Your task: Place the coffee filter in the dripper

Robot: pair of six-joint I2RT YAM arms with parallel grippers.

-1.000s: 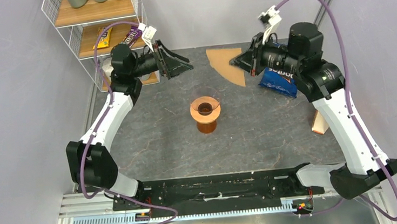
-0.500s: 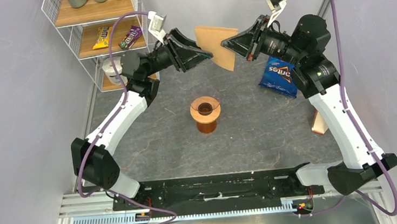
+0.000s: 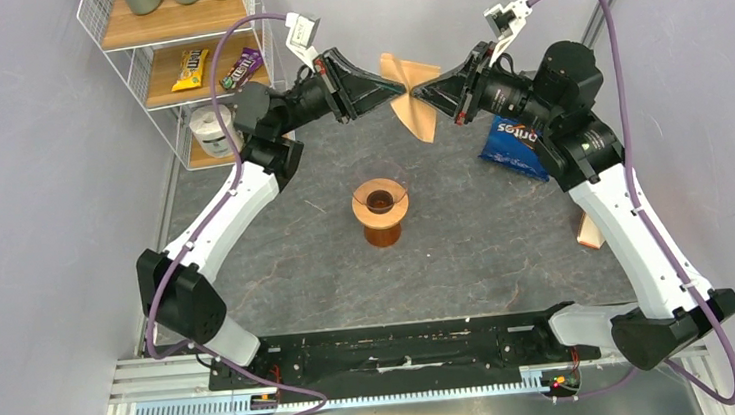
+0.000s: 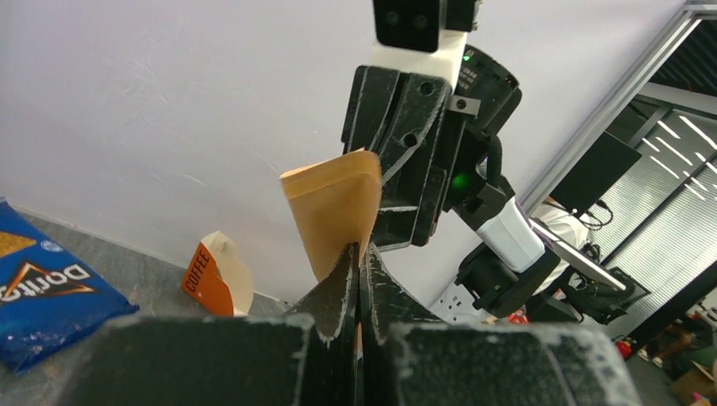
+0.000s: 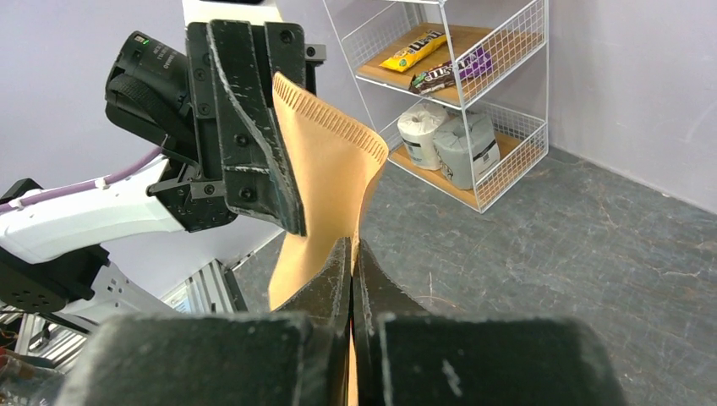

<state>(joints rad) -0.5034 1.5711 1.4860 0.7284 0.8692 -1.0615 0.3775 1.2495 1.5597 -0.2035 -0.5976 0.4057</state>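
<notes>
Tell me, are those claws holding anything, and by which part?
Yes: both are shut on the coffee filter, which hangs in the air. The left claw pinches its left side, the right claw its right side, their tips almost meeting.

Soft, even light falls from overhead, leaving only faint shadows on the surface (image 3: pixel 468 249). The top view is sharp throughout. In the wrist views my left hand (image 4: pixel 359 254) and right hand (image 5: pixel 351 249) loom dark along the bottom edge, while the coffee filter (image 4: pixel 334 203) is well lit and crisp.
</notes>
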